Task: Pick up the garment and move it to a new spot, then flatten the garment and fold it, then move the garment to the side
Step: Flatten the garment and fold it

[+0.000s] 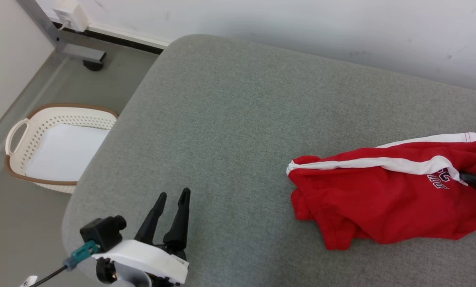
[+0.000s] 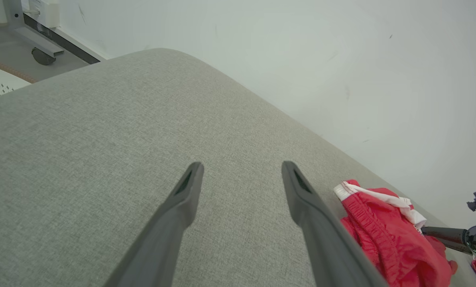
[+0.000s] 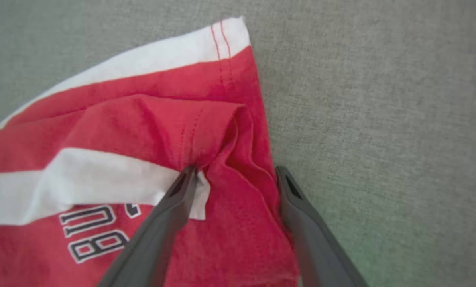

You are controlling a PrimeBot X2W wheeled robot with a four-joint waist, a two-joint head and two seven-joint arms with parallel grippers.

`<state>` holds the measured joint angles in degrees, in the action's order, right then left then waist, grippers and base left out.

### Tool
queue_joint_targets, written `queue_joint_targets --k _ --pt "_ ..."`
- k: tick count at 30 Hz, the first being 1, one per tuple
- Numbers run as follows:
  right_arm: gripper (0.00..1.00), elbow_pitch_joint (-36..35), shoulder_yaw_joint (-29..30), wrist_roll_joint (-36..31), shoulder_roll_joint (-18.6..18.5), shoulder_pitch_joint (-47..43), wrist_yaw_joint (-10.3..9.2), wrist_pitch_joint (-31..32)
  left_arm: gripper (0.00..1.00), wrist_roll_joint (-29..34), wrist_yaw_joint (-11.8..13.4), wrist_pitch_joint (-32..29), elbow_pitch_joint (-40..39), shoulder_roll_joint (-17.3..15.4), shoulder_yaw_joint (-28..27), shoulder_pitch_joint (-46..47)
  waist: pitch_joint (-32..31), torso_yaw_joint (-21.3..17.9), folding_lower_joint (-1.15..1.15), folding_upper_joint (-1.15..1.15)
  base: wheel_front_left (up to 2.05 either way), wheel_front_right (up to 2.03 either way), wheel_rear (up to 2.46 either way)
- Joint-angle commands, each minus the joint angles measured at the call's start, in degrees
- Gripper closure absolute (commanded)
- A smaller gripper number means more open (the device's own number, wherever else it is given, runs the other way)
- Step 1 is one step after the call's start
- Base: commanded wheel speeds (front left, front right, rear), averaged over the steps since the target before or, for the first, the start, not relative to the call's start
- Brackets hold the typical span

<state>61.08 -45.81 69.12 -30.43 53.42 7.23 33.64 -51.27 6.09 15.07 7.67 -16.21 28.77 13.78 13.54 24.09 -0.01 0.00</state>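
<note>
We found the red garment [image 1: 385,195] crumpled on the grey cushion [image 1: 230,119], toward its right end. Our right gripper [image 3: 236,173] stood spread wide, its 2 fingers [image 3: 170,207] straddling a fold at the hem. Our left gripper [image 1: 174,194] hung released over bare cushion, well apart.

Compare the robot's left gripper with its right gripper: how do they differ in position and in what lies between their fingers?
The left gripper is over bare grey cushion, apart from the red garment; the right gripper is at the garment's hemmed edge. The left gripper's fingers frame plain cushion; the right gripper's straddle a raised red fold. Both are open, with the same long dark fingers.
</note>
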Motion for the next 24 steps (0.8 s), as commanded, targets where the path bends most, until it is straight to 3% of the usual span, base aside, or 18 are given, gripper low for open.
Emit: queue_joint_targets --k 1,4,6,7,8,10,11,12,13,24 --pt "0.00 -0.68 -2.26 0.57 3.33 -4.27 0.46 3.20 0.00 0.41 0.04 0.07 0.35 0.15 -0.06 -0.26 -0.12 -0.04 0.01 0.00 0.00 0.00 0.00" --pt "0.00 -1.81 -2.90 0.86 3.38 -4.25 0.51 4.61 0.00 0.16 -0.17 0.07 0.72 0.36 0.01 -0.45 -0.31 -0.05 0.01 0.00 0.00 0.00 0.00" --pt "0.15 -1.59 -3.10 0.91 3.28 -3.97 0.51 5.21 0.00 -0.04 -0.38 0.07 0.98 0.61 0.12 -0.29 -0.39 0.07 0.01 0.00 0.00 0.00 0.00" --pt "0.24 -1.41 -3.13 0.85 3.14 -3.68 0.51 5.28 0.00 -0.06 -0.41 0.07 1.08 0.72 0.17 -0.09 -0.31 0.16 0.01 0.00 0.00 0.00 0.00" --pt "0.42 -1.23 -3.10 0.86 3.03 -3.42 0.51 5.33 0.00 -0.16 -0.61 0.07 1.19 0.89 0.20 0.11 -0.26 0.22 0.01 0.00 0.00 0.00 0.00" --pt "0.61 -1.20 -3.22 0.74 2.88 -2.63 0.50 5.52 0.00 -0.29 -0.72 0.07 1.47 1.10 0.20 0.42 -0.37 0.28 0.01 0.00 0.00 0.00 0.00" --pt "0.80 -1.49 -3.21 0.52 2.76 -2.17 0.50 5.13 0.00 -0.32 -0.81 0.07 1.64 1.17 0.18 0.47 -0.47 0.27 0.01 0.00 0.00 0.00 0.00" --pt "0.80 -1.49 -3.21 0.52 2.76 -2.17 0.50 5.13 0.00 -0.32 -0.81 0.07 1.64 1.17 0.18 0.47 -0.47 0.27 0.01 0.00 0.00 0.00 0.00" --pt "1.00 -1.73 -3.11 0.53 2.68 -1.82 0.50 4.57 0.00 -0.37 -0.81 0.07 1.84 1.24 0.17 0.44 -0.65 0.20 0.01 0.00 0.00 0.00 0.00" --pt "1.00 -2.57 -1.84 1.84 1.21 -2.14 0.29 -0.95 0.00 -0.66 -0.65 -0.11 2.97 1.02 0.27 -1.28 -5.13 -2.87 0.01 0.00 0.00 0.00 0.00"
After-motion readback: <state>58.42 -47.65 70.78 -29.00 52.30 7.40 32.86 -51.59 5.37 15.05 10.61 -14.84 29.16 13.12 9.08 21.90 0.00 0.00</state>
